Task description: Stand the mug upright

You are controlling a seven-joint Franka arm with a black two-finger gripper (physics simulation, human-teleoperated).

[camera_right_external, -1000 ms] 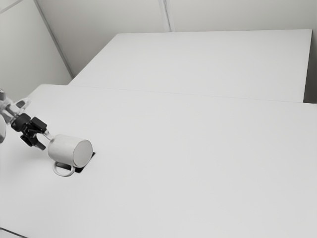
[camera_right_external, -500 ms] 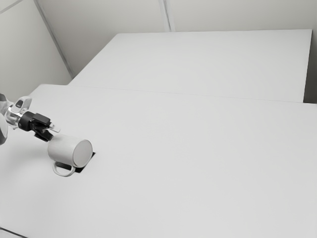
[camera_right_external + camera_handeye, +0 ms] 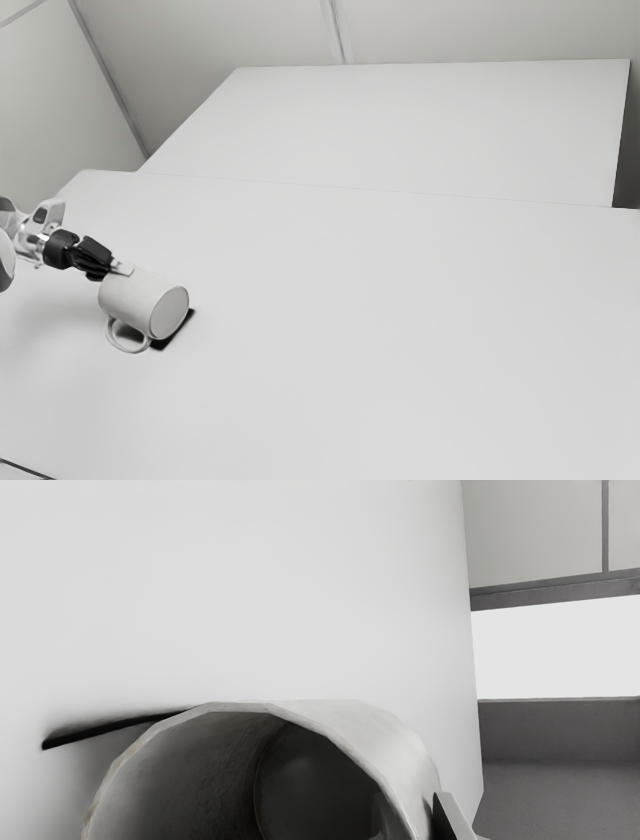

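Note:
The white mug [image 3: 138,302] lies on its side on the table, its round base facing the exterior view's lower right and its handle low beside it. At the mug's upper rim is the gripper [image 3: 121,268], shut on the mug's wall. In the wrist view the open mouth of the mug [image 3: 350,725] faces the camera. The gripper [image 3: 416,816] straddles the wall there, one finger outside and the other, partly hidden, inside the mouth.
The white table [image 3: 380,320] extends under and around the mug, with a dark patch beneath it. A second white surface [image 3: 400,130] adjoins behind. A dark cable [image 3: 28,469] shows at the exterior view's lower left.
The gripper has swung up and toward the exterior view's right, its fingers closing onto the mug's rim. The mug has turned slightly and shifted a little to the exterior view's right.

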